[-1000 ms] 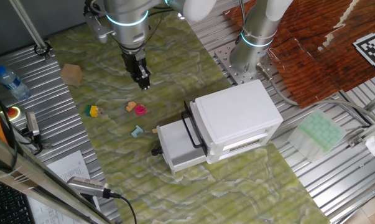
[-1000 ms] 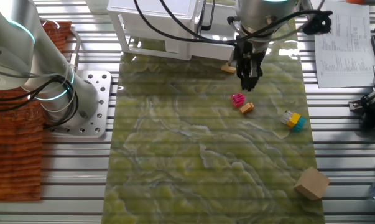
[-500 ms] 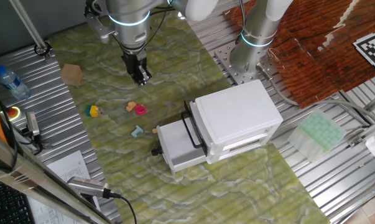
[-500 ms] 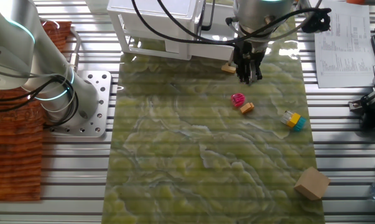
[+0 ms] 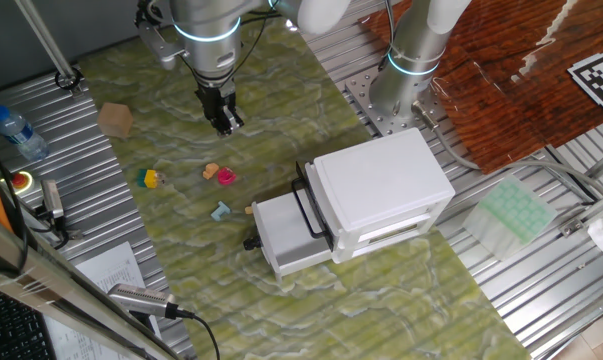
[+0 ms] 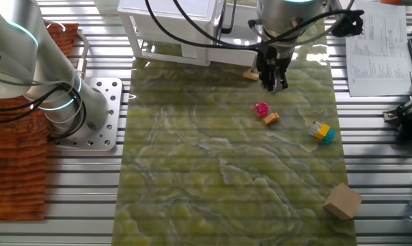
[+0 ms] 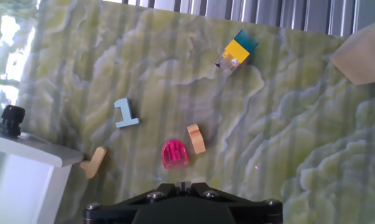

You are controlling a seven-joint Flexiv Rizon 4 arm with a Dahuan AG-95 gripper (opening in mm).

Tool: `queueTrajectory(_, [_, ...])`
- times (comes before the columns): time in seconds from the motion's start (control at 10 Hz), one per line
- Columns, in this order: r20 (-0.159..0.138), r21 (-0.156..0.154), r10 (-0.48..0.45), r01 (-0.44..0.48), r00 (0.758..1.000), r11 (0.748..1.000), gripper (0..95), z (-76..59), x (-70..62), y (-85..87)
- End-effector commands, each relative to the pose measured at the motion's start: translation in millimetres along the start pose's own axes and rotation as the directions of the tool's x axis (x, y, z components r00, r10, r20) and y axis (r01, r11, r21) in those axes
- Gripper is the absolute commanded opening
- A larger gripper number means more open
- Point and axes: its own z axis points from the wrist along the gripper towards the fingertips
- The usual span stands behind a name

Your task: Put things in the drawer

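Gripper [image 5: 223,125] hangs above the mat, holding nothing; I cannot tell its jaw gap. Orange piece [image 7: 196,138] lies beside pink piece [image 7: 174,154]; drawer [image 5: 289,235] open.

Water bottle [image 5: 17,131], papers [image 5: 111,268], white tray [image 5: 514,213], marker tag [image 5: 599,78].

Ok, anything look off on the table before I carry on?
Nothing looks damaged or spilled. The drawer stands pulled out. The orange piece, pink piece, light blue piece and yellow-and-blue piece lie loose on the mat, and the tan piece sits close by the drawer's corner. The hand hangs above them.
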Motion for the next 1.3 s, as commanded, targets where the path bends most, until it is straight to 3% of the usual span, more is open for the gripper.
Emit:
queueTrajectory(0.1, [-0.001,-0.006,-0.017,0.017,1.000,1.000,0.0,5.7,-4.9,-2.2])
queueTrajectory(0.7, [0.001,-0.005,-0.065,0.065,0.998,0.998,0.0,34.9,-43.0,-9.7])
queueTrajectory(0.8, [0.002,-0.007,-0.073,0.073,0.997,0.997,0.0,46.5,-53.8,-10.9])
queueTrajectory(1.0, [0.008,-0.010,-0.098,0.098,0.995,0.995,0.0,63.9,-63.1,-14.4])
queueTrajectory(1.1, [0.016,-0.024,-0.107,0.107,0.994,0.994,19.0,73.2,-66.3,-19.7])
queueTrajectory(1.3, [0.009,-0.038,-0.112,0.112,0.994,0.993,19.0,78.5,-65.1,-24.7])
